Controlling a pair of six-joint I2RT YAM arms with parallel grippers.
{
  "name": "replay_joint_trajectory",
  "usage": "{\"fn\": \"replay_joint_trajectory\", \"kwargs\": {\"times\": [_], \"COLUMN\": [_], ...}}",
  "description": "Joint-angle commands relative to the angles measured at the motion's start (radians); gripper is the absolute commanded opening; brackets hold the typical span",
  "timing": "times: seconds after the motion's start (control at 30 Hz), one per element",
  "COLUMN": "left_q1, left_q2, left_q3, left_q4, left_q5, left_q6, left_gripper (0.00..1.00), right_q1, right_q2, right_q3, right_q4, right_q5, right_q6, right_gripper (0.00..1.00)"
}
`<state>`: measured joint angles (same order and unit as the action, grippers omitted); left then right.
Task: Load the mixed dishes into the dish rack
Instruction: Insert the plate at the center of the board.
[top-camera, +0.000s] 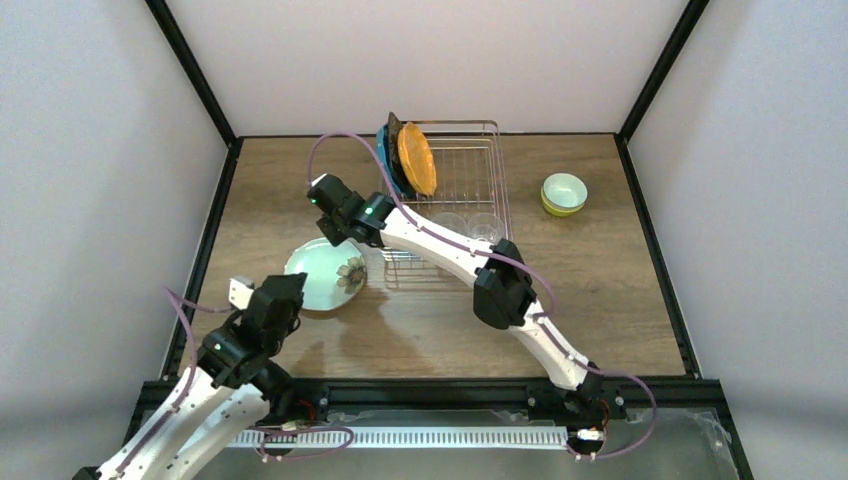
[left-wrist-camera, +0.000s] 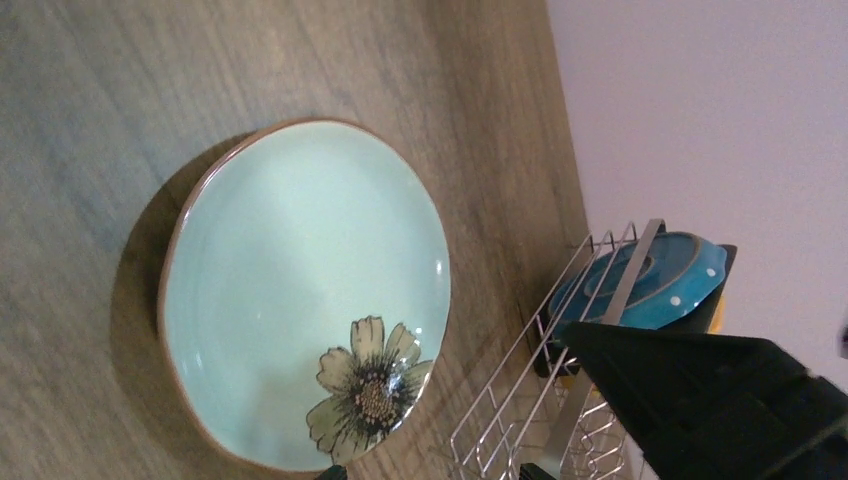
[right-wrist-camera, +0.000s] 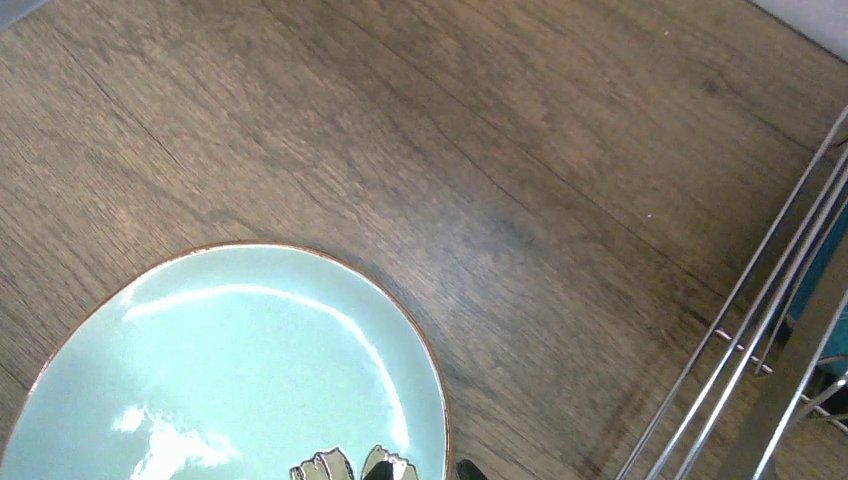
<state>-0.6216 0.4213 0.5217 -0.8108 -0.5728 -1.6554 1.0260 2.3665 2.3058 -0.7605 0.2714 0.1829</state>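
Our right gripper (top-camera: 348, 240) hangs over the far rim of the green plate (top-camera: 322, 272), close to its painted flower. We cannot tell whether its fingers grip the rim or only stand near it. Our left gripper (top-camera: 270, 298) is spread wide and holds nothing, just beside the plate's near left edge.

The plate lies flat on the table (top-camera: 600, 300), just left of the rack (top-camera: 497, 170). At the rack's far left end a blue plate (top-camera: 383, 150), a black plate (top-camera: 394, 125) and an orange plate (top-camera: 416, 158) stand on edge. Two glass cups (top-camera: 450, 222) sit at its near end. Well apart to the right, a mint bowl (top-camera: 565, 188) rests inside a yellow-green bowl (top-camera: 552, 208).
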Motion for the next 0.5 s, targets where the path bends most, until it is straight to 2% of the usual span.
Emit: {"fn": "replay_joint_trajectory", "kwargs": {"times": [0.0,0.1,0.23,0.37,0.47], "left_q1": [0.012,0.079,0.28,0.445,0.597], "left_q2": [0.025,0.133,0.375,0.489,0.525], "left_q3": [0.049,0.153,0.377,0.5,0.471], "left_q4": [0.102,0.219,0.264,0.297,0.321], "left_q5": [-0.097,-0.053,0.171,0.318,0.488], "left_q6": [0.192,0.435,0.74,0.856,0.864], "left_gripper": [1.0,1.0,1.0,1.0,1.0], "right_q1": [-0.02,-0.038,-0.052,-0.06,-0.064], "right_q2": [0.037,0.035,0.034,0.036,0.041], "right_q3": [0.03,0.029,0.03,0.038,0.05], "right_q4": [-0.026,-0.022,-0.014,-0.009,-0.013], "right_q5": [-0.04,-0.054,-0.065,-0.082,-0.095], "right_q6": [-0.007,-0.006,-0.012,-0.021,-0.033], "right_gripper": [0.37,0.37,0.38,0.38,0.39]}}
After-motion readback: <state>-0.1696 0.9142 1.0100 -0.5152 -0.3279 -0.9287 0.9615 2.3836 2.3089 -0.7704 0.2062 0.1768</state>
